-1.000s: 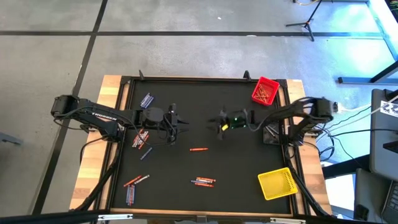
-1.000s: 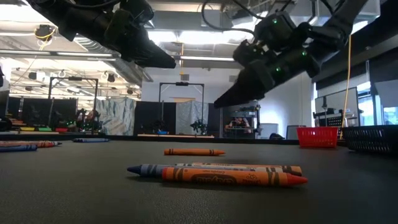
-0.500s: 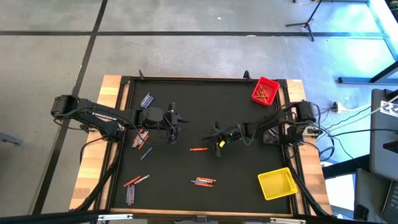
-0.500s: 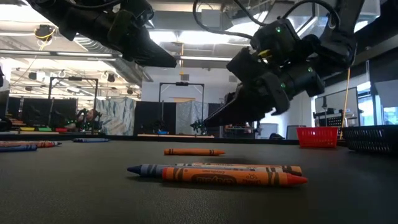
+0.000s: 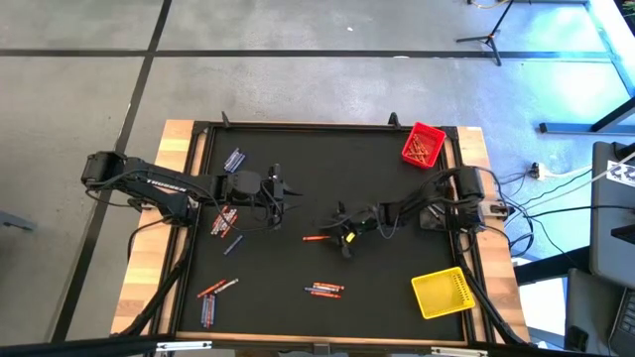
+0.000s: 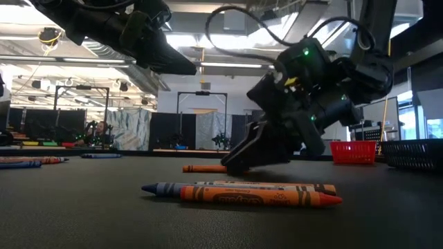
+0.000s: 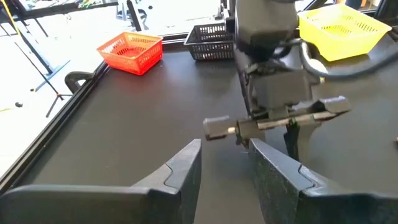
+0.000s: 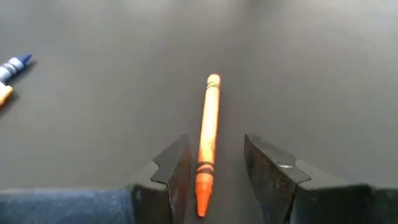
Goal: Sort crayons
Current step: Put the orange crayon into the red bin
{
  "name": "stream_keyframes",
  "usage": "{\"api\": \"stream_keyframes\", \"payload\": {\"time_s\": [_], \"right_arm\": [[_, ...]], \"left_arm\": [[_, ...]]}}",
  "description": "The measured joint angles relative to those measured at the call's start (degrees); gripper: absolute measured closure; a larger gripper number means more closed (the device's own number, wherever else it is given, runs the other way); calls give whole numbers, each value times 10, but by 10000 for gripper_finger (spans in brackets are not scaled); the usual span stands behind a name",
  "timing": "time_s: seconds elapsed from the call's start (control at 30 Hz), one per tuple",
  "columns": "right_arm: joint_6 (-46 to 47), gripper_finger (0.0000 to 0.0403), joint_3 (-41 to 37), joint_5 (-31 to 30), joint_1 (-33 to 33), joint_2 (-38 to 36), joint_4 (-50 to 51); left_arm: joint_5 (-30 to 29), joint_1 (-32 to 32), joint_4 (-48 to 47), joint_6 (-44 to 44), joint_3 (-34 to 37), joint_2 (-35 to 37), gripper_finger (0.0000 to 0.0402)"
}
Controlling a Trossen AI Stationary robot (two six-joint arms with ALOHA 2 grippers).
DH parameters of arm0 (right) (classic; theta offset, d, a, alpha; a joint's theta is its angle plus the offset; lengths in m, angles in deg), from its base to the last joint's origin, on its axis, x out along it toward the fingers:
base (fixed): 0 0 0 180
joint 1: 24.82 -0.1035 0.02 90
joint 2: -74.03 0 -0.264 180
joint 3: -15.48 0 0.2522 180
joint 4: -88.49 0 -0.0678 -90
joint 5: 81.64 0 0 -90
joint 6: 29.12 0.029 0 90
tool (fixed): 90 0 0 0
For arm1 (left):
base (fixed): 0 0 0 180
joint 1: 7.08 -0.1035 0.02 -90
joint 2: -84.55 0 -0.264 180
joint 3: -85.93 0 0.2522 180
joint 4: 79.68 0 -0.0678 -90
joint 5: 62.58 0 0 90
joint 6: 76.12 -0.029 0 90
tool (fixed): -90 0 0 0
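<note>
two dark fingers of the right gripper [image 8: 214, 180] stand apart with the orange crayon [image 8: 208, 140] lying lengthwise in the gap between them, one end of it down between the tips, nothing gripped yet. in the low view the right gripper [image 6: 239, 162] is tilted steeply, tips down at the black mat [image 5: 298, 188], right at that lone orange crayon [image 6: 208, 168] near the middle of the table. to do this pick well, the fingers should probably settle so the tips touch the mat on both sides of the stick, then close gently across its narrow width, since a round crayon can roll or squirt out if one finger meets it first. lifting straight up before swinging away looks wise. the red bin [image 5: 424, 145] at the far right corner already holds orange-looking sticks, so that seems the likely goal, with the yellow bin [image 5: 442, 293] at the near right. the left gripper [image 5: 288, 198] hangs above the mat left of centre, fingers apart and empty. other crayons lie in small groups: a bunch [image 5: 324, 290] near the front middle, more [image 5: 213, 293] at the front left.
</note>
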Motion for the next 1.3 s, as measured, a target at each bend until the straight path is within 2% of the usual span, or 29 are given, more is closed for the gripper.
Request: {"api": "stream_keyframes", "payload": {"time_s": [0.27,0.63,0.73,0.9,1.1,1.2,1.3], "right_arm": [[-9,268,28,9,0,20,29],[-33,389,28,8,0,20,42],[-41,389,28,6,0,20,43],[-40,364,28,-2,-1,21,41],[-40,383,27,-8,-1,7,54],[-40,389,25,-19,0,-20,94],[-36,383,24,-63,1,-59,152]], "left_arm": [[0,0,0,0,0,0,276],[0,0,0,0,0,0,276],[0,0,0,0,0,0,276],[0,0,0,1,0,0,276],[0,0,0,2,0,0,276],[0,0,0,4,0,0,276],[0,0,-1,5,0,0,276]]}}
